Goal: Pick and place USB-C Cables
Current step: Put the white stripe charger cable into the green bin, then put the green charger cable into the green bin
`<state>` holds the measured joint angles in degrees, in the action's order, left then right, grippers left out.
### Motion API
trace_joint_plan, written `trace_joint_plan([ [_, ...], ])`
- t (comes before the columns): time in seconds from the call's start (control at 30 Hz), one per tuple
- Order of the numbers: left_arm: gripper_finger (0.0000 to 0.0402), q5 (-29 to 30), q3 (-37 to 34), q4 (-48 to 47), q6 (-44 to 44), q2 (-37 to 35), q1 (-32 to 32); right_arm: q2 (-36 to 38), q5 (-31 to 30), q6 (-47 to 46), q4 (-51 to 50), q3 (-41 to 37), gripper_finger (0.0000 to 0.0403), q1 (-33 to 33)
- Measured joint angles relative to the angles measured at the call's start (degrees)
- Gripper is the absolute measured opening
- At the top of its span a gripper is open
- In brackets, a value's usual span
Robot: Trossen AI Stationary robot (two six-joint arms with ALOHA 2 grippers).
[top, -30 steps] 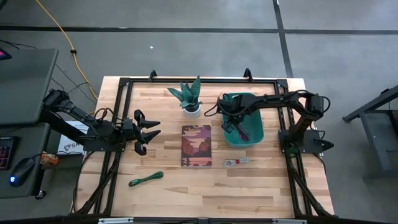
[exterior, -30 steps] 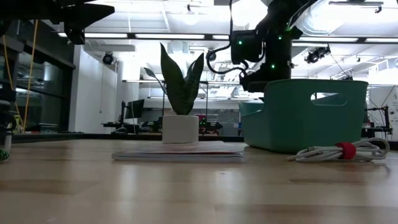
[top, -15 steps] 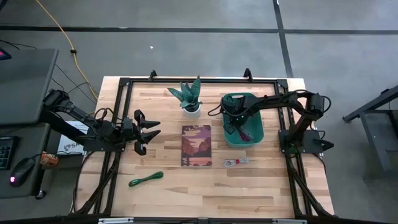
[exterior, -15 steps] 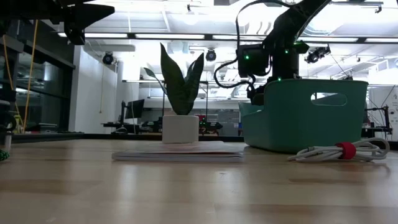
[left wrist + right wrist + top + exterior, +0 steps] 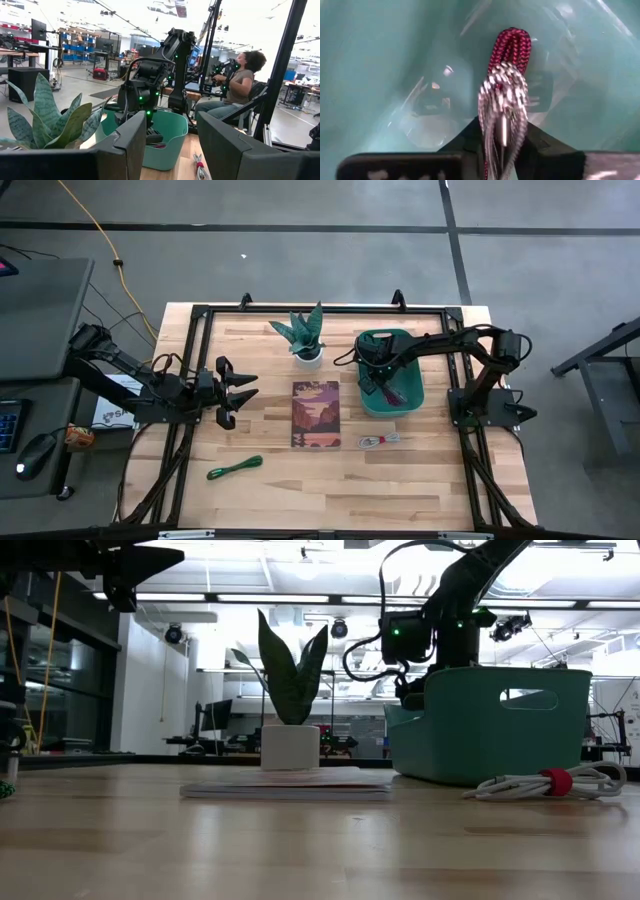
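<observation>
A dark red and silver braided cable [image 5: 504, 90] sits between the slightly open fingers of my right gripper [image 5: 502, 145], which reaches down inside the teal bin [image 5: 410, 385]. From above the cable shows as a red streak [image 5: 388, 392] in the bin. In the low view the bin wall [image 5: 490, 725] hides the fingers. A white cable bundle with a red tie [image 5: 378, 441] lies flat on the table near the bin. A green cable [image 5: 235, 468] lies near the table's near edge. My left gripper [image 5: 245, 390] waits open above the table's left side. My right gripper is opening to let go of the coiled red and silver cable between its two fingers [image 5: 470, 137], which lie across the bundle. The looped end [image 5: 512, 42] sticks out past the fingertips toward the bin's floor. The fingers come from above, slanting down. Whether the cable rests on the floor, I cannot tell.
A book with a landscape cover [image 5: 316, 414] lies flat at the table's middle. A potted plant [image 5: 305, 338] stands toward the far edge, left of the bin. Bare wood [image 5: 300, 480] spreads along the near edge. A seated person [image 5: 235, 80] shows beyond the table.
My right gripper has moved down into the teal bin and a little toward the table's right, and is now opening to let go of the red cable. In the last half second it has nearly stopped.
</observation>
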<state>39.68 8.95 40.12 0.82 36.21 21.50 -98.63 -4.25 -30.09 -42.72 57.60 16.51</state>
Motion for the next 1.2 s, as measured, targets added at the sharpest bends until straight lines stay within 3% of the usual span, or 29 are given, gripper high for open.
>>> trace_joint_plan([
  [0.47,0.0156,-0.02,0.0,0.02,0.0,-0.02,0.0,-0.02,-0.87,1.67,-1.02,-0.02,0.0213,0.0],
  [0.67,0.0156,0.0,0.0,0.02,0.0,0.0,0.0,-0.02,-1.03,1.95,-1.45,0.05,0.022,0.0],
  [0.83,0.0156,-0.01,0.0,0.02,-0.75,-0.01,0.0,1.3,-2.38,3.37,-8.44,4.1,0.022,-0.05],
  [1.03,0.0156,-0.02,0.02,0.02,-1.05,-0.01,0.0,11.65,-8.36,3.55,-10.75,6.58,0.022,-1.94],
  [1.2,0.0156,-0.02,0.04,0.0,-0.95,0.0,0.02,24.23,-13.74,2.97,-8.29,3.49,0.022,-6.43],
])
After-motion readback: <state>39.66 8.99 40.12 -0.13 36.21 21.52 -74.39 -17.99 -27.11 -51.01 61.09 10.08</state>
